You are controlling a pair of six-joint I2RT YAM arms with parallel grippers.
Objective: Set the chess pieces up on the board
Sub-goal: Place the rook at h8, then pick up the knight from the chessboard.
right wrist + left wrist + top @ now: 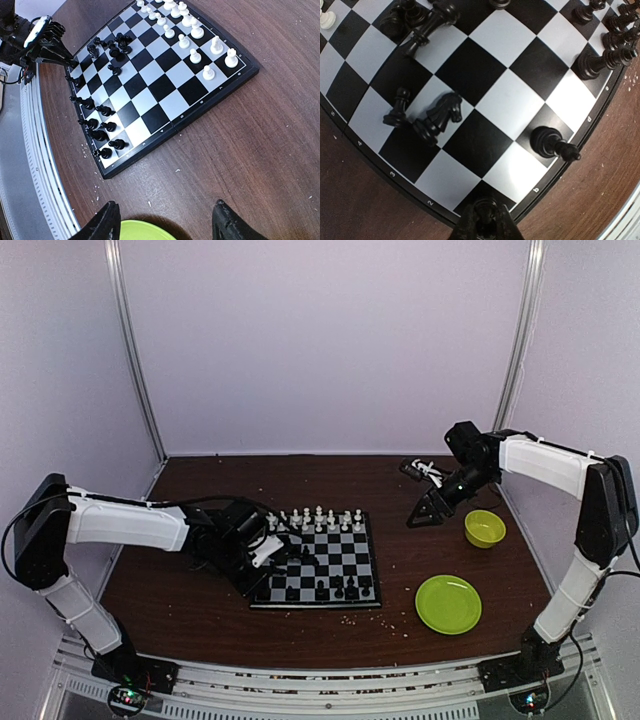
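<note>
The board lies mid-table, with white chess pieces along its far rows and black ones along the near edge. My left gripper sits at the board's left side. In the left wrist view it is shut on a small black piece over a corner square. Several black pieces lie toppled on the squares, and one stands near the rim. My right gripper hangs open and empty right of the board, above the bare table.
A round green plate lies right of the board, its edge under my right gripper. A small green bowl stands at the far right. Pale crumbs dot the brown table near the board's front edge.
</note>
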